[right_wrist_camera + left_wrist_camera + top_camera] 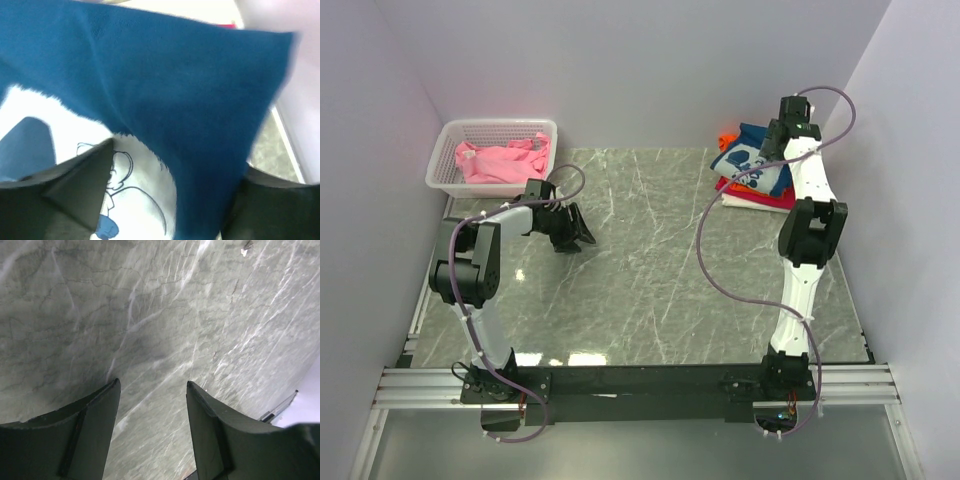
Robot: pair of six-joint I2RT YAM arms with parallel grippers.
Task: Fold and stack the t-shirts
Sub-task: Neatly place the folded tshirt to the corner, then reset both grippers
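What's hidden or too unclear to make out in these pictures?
Top view: the navy t-shirt covers the stacked shirts beneath; the right gripper hides part of it.
Top view: the basket wall hides part of the pink t-shirt.
Right wrist view: the shirt's print is blurred and cut off by the edges.

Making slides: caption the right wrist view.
Right fingers spread open over the navy t-shirt with its white print.
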